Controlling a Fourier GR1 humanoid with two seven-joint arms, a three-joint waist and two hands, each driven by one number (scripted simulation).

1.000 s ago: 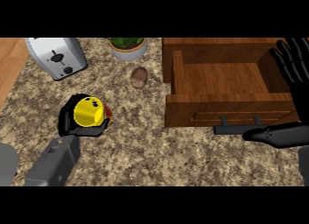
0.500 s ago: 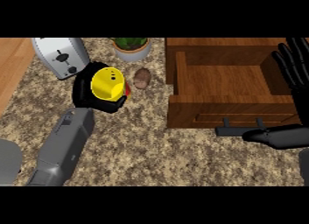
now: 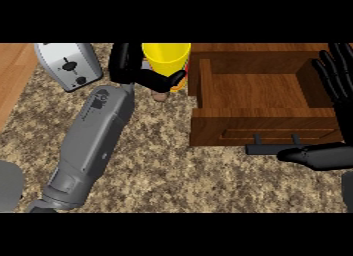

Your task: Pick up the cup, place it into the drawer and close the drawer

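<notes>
I've got the left robot hand (image 3: 138,70) clamped round the yellow plastic cup (image 3: 166,56); the open brown wooden drawer (image 3: 264,127) sits just right of it.

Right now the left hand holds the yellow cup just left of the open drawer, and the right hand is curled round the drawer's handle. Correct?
Not quite. The right hand is open, fingers straight, resting at the drawer's right side; the handle is free. The head view shows this. The left hand does hold the yellow cup left of the open drawer.
</notes>
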